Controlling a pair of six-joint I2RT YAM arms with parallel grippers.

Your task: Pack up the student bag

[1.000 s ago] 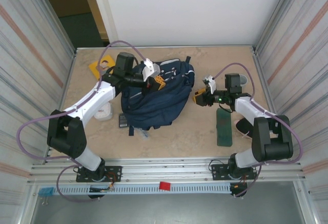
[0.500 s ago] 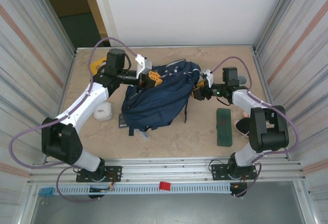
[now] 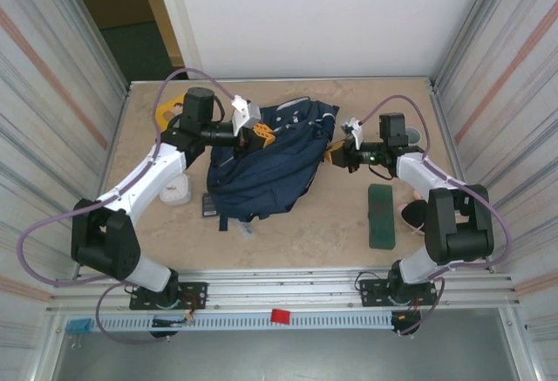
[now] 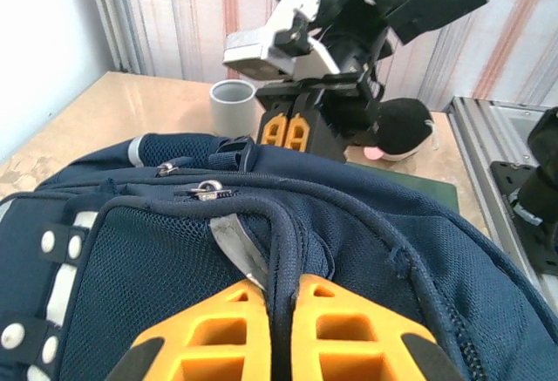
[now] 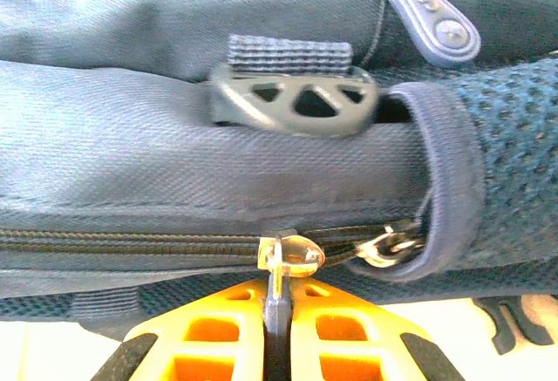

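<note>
The student bag (image 3: 261, 167), a navy backpack with white stripes, lies in the middle of the table. My left gripper (image 3: 255, 134) is shut on a piped fabric edge at the bag's top, and the cord runs between its orange fingers (image 4: 218, 333). My right gripper (image 3: 336, 156) is at the bag's right side, shut on the dark pull tab of a zipper slider (image 5: 292, 255) on the bag's zipper (image 5: 131, 243). A grey plastic strap buckle (image 5: 292, 102) sits just above that zipper. In the left wrist view the right gripper (image 4: 288, 132) faces me across the bag (image 4: 384, 250).
A flat dark green pencil case (image 3: 381, 215) lies right of the bag, with a black rounded object (image 3: 413, 214) beside it. A grey cup (image 3: 418, 139) stands at the back right. A yellow item (image 3: 166, 112), a white item (image 3: 176, 193) and a small dark device (image 3: 209, 205) lie left of the bag.
My right gripper has moved up and left onto the bag's side and shut on the zipper pull. My left gripper has moved a little left, and the bag has shifted.
</note>
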